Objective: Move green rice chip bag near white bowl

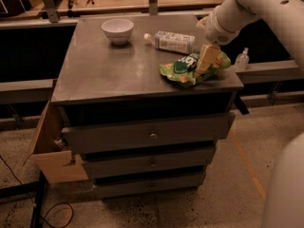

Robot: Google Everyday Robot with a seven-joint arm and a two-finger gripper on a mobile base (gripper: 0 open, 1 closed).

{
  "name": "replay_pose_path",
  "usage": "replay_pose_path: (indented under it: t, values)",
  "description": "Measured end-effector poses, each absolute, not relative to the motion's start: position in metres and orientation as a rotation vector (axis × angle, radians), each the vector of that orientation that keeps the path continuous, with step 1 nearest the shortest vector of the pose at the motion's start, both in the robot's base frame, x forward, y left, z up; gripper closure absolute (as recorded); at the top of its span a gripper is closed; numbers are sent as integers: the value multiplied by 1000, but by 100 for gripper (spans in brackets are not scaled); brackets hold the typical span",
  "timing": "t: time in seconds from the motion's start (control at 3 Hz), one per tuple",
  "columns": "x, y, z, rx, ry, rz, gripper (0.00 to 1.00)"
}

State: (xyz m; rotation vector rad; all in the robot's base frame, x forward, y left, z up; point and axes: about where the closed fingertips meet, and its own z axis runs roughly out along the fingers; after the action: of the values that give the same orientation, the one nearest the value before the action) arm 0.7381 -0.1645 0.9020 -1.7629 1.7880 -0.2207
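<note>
The green rice chip bag [183, 69] lies crumpled near the front right corner of the grey cabinet top [109, 68]. The white bowl [117, 30] stands at the back left of the top, well apart from the bag. My gripper [206, 61] comes in from the upper right on a white arm and hangs right over the right half of the bag, pointing down at it.
A white bottle with a printed label [170, 42] lies on its side behind the bag. A small clear bottle [242, 59] stands on a ledge to the right. The cabinet has several drawers [152, 136]; a cardboard box [50, 148] sits at its left.
</note>
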Motion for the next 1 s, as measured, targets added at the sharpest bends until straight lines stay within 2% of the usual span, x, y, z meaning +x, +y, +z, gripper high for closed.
replay_pose_path:
  t: [0.33, 1.0]
  values:
    - [758, -155, 870, -1793, 1822, -156, 41]
    - [748, -138, 894, -1795, 1750, -83, 87]
